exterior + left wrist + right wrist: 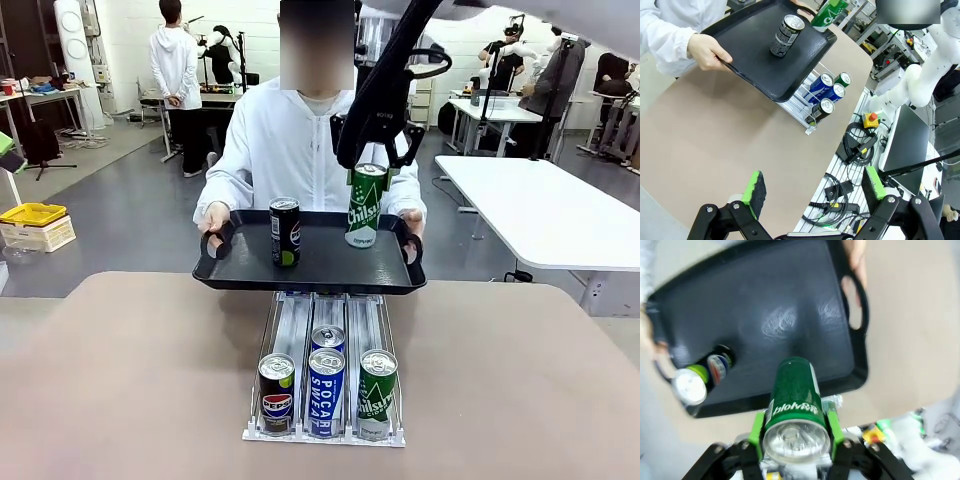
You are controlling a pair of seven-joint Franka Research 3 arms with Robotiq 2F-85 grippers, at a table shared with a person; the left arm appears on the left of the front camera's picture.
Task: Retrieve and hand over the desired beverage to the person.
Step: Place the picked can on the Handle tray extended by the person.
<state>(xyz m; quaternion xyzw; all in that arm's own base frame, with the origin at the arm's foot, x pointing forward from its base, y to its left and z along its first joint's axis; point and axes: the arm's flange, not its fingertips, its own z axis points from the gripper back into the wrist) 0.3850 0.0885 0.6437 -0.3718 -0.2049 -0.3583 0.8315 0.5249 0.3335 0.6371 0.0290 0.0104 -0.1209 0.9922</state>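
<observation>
Front view: right gripper (369, 165) pinches a green can (365, 206) over the person's (300, 150) black tray (310, 268); left wrist view: left gripper (812, 187) stands spread above the table (715, 145).

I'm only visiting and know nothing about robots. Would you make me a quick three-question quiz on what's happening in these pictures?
1. True or false: the right gripper is shut on the green Chilsung can.
2. Which can already stands on the black tray? A) a blue Pocari Sweat can B) the black Pepsi can C) an orange can
3. How many cans sit in the dispenser rack on the table?

Key
1. True: its green pads clamp the can just above the tray, which the person holds in both hands.
2. B.
3. Four: one Pepsi, two Pocari Sweat, one Chilsung.
</observation>
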